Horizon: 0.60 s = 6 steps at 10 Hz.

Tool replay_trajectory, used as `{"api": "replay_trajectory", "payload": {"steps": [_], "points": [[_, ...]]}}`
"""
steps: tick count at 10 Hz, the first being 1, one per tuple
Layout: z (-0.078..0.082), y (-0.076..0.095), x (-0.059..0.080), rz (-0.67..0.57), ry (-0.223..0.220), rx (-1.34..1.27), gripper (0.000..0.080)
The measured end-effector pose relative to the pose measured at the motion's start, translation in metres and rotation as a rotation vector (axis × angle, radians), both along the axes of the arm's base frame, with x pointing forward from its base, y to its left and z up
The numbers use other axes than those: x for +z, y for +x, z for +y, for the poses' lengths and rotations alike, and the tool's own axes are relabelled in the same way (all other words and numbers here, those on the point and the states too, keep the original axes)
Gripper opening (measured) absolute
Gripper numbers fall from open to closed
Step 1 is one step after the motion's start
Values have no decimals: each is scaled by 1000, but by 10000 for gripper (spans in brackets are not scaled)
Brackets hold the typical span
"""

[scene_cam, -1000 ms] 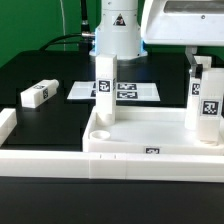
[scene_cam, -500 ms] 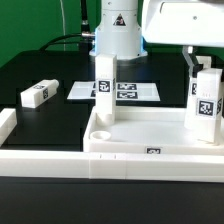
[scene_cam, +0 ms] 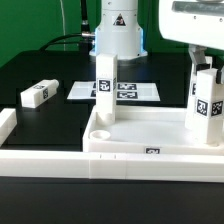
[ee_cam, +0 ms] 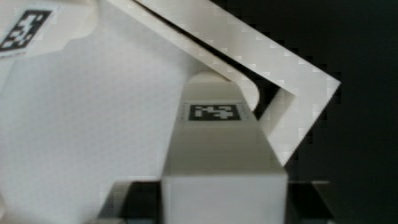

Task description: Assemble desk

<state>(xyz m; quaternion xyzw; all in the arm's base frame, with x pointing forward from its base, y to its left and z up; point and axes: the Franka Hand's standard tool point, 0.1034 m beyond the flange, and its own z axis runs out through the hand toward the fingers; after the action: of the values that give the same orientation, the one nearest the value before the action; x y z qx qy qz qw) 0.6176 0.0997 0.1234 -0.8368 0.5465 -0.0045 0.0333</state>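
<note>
Pincer clenched on the upright leg (exterior view's right), we judge it mid-seating; next we keep screwing it into the top.

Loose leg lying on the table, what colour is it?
The leg is white with a black-and-white square tag, best seen in the exterior view.

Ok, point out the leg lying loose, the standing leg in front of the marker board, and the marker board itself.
loose leg (scene_cam: 37, 94): exterior view, mid-length.
standing leg (scene_cam: 104, 88): exterior view, its tag.
marker board (scene_cam: 133, 92): exterior view, a printed tag.
</note>
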Motion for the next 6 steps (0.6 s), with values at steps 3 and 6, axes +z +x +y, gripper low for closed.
{"api": "replay_trajectory", "payload": {"steps": [3,6], "points": [[3,0,0,12,12,-235,290],[4,0,0,14,14,-273,292]]}}
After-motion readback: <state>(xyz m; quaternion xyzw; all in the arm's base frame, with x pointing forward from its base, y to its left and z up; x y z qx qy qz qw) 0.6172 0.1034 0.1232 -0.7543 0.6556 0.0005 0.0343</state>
